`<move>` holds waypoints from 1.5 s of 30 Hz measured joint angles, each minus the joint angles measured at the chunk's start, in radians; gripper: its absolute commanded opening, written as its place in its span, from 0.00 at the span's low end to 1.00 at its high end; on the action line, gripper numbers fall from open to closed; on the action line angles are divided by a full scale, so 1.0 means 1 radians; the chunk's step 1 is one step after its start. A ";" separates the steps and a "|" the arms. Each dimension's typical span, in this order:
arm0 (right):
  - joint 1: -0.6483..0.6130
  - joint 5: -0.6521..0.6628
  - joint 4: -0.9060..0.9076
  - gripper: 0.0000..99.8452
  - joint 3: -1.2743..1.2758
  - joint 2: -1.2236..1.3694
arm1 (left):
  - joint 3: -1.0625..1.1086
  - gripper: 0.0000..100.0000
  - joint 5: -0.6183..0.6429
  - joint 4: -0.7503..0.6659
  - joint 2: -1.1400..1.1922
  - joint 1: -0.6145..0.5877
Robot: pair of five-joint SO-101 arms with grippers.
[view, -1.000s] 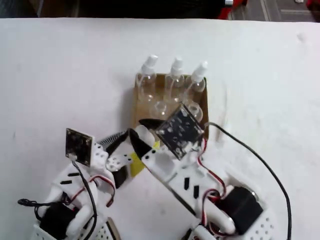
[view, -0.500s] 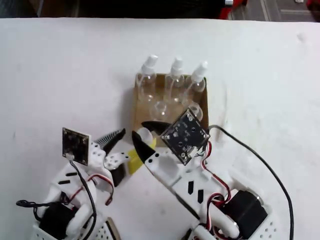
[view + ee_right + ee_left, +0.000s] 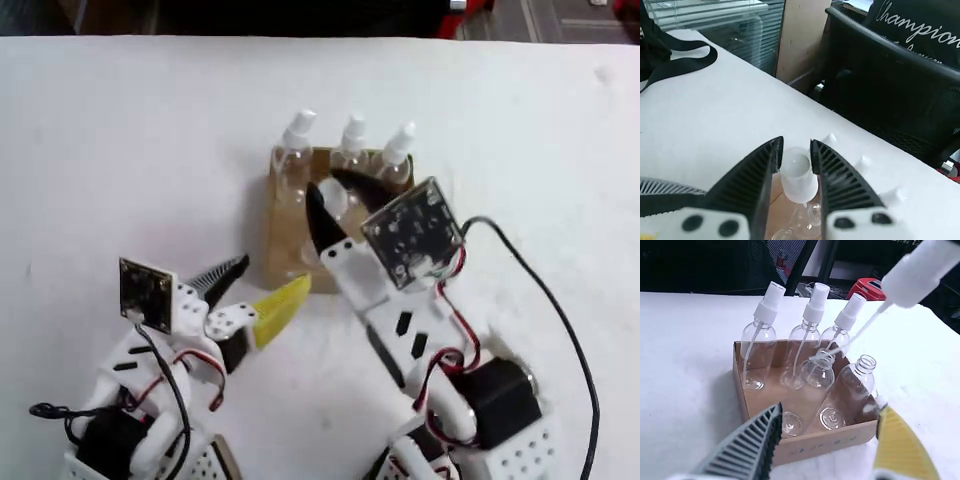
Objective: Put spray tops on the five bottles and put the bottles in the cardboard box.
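1. The cardboard box (image 3: 805, 447) sits near the middle of the white bench (image 3: 120, 150), just ahead of both arms.
2. Five clear bottles stand inside it. The three along the far wall wear white spray heads: the left capped bottle (image 3: 759, 340), the middle capped bottle (image 3: 805, 337) and the right capped bottle (image 3: 837, 335).
3. The two in the near row have bare necks and stand side by side: the near-left open bottle (image 3: 816, 377) and the near-right open bottle (image 3: 856, 385).
4. The right pincer (image 3: 795, 147) is clamped on a loose spray top (image 3: 799, 175). Its black fingers press on either side of the white head.
5. In the high view this pincer is above the box, between the near row and the capped row.
6. In the left wrist view the held top is tilted over the box. Its thin dip tube (image 3: 860, 330) slants down to the mouth of the near-left open bottle. Whether the tip is inside the neck cannot be told.
7. The left pincer (image 3: 275, 275) stands apart and holds nothing, with its grey finger (image 3: 222, 272) and yellow finger (image 3: 280, 305) spread wide.
8. It sits over the bench just beside the box's near left corner, pointing toward the box.
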 measured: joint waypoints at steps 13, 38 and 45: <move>0.008 0.005 0.144 0.01 -0.439 0.338 | 0.095 0.23 -0.236 -0.043 0.005 -0.130; 0.012 0.009 0.245 0.01 -0.496 0.351 | 0.103 0.23 -0.224 -0.057 0.011 -0.186; 0.012 0.014 0.245 0.01 -0.465 0.351 | 0.133 0.23 -0.224 -0.097 0.012 -0.186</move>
